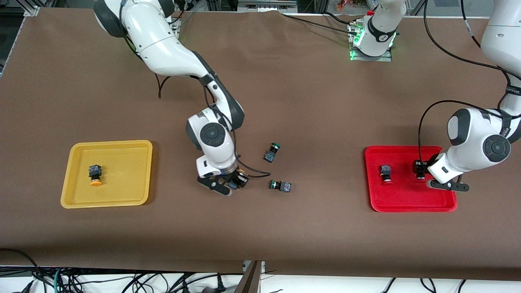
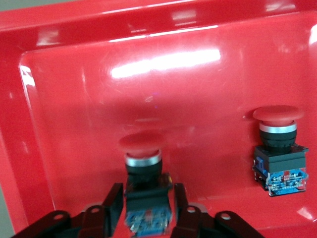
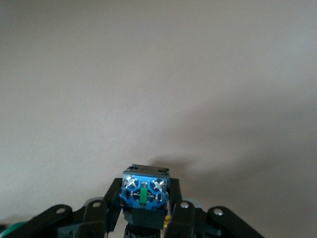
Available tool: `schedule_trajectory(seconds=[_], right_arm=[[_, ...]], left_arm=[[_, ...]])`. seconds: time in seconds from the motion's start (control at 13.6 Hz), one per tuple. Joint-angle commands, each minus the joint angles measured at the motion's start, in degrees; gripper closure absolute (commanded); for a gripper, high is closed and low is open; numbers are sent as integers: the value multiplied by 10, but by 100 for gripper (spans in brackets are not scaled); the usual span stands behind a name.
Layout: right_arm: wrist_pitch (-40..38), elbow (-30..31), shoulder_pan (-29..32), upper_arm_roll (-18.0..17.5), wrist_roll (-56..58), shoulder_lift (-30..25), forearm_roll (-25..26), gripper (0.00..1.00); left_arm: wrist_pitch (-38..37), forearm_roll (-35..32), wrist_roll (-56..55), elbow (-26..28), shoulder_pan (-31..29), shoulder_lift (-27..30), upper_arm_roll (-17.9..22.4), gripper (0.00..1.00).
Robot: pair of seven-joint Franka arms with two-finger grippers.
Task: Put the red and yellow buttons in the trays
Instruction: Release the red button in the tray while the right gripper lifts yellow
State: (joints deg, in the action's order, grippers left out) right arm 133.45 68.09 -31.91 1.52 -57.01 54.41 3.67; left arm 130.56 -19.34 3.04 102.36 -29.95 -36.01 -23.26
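A yellow tray (image 1: 77, 195) lies toward the right arm's end of the table and holds one yellow-capped button (image 1: 95, 175). Toward the left arm's end, the red tray (image 1: 407, 208) (image 2: 173, 74) holds a red button (image 1: 386, 173) (image 2: 278, 144). A second red button (image 1: 419, 169) (image 2: 142, 148) rests in that tray between the fingers of my left gripper (image 1: 422, 173) (image 2: 147, 193); the jaws stand slightly apart from its body, open. My right gripper (image 1: 228, 185) (image 3: 144, 188) is low at the table's middle, shut on a button (image 3: 143, 191) whose cap is hidden.
Two green-capped buttons (image 1: 272, 152) (image 1: 281, 186) lie on the brown table beside the right gripper, toward the left arm's end. Bare table stretches between them and the red tray.
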Motion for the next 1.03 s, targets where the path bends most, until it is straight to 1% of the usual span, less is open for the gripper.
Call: schedule_trajectory(seconds=[0.0,0.15,0.37,0.52,0.59,0.66,0.74,0.81,0.89,0.96], right_arm=[[-84,6,53,-14,113,-48,-10,100],[-114,6,88,-14,198,-61,-36,100],[-184,13,126,-10,308,-79,-38,100],[-239,19,156,-9,370,-91,-34,100],[-245,29,168,0,408,-97,-29,100],[-245,48,174,15,448,-108,-30,100],[-246,60,176,31,483,-115,-31,100],[-246,71,179,46,509,-120,-34,100],[-245,82,186,52,536,-122,-36,100],[-244,87,204,52,558,-123,-38,100]], left_arm=[[3,-11,-14,-3,-1,9,-3,0],[-4,-11,-15,-17,0,18,-6,0],[-9,-7,-25,-19,-1,45,-7,0],[-9,-4,-57,-20,-1,71,-7,0],[-14,-1,-59,-19,-1,92,-11,0],[-43,2,-55,-21,-6,107,-20,0],[-71,18,-52,-30,-9,119,-29,0],[-103,44,-51,-53,-9,134,-34,0],[-147,63,-51,-77,-9,142,-40,0],[-192,69,-51,-106,-9,151,-48,0]])
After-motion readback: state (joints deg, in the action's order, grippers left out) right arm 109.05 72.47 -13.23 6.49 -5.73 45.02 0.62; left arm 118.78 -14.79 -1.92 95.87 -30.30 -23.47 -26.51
